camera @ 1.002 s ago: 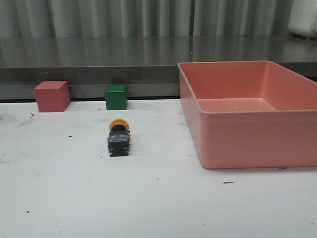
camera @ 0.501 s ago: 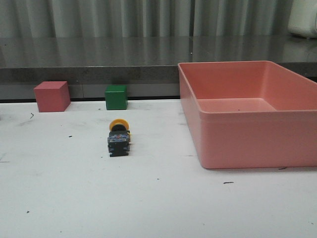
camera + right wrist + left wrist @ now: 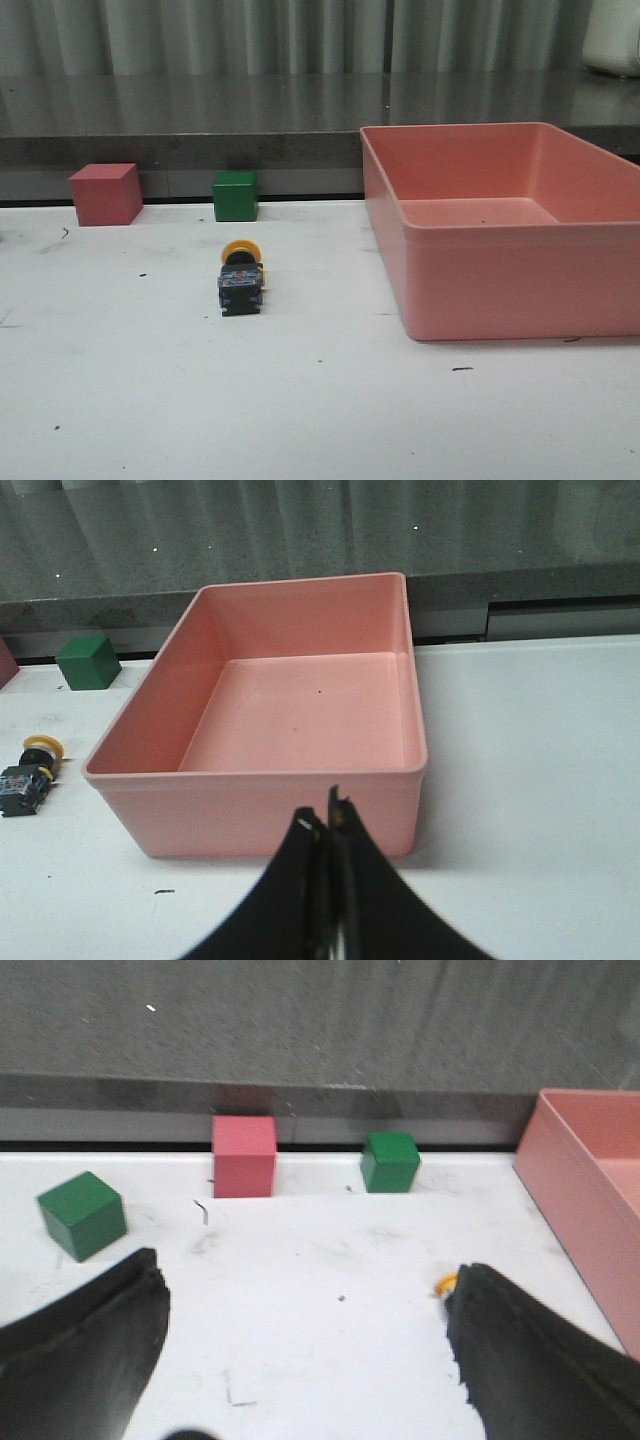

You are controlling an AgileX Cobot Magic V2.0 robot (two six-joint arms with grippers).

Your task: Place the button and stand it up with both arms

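My left fingers (image 3: 80,1345) are spread wide apart, my right fingers (image 3: 315,880) are pressed together, and the blocky round-capped button (image 3: 240,279) lies sideways on the scuffed white surface (image 3: 300,400).

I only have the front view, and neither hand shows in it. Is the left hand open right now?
Observer: Yes. The left hand is open wide, with nothing between its fingers.
Operator: And the right one?
Observer: The right hand is shut, with nothing in it.
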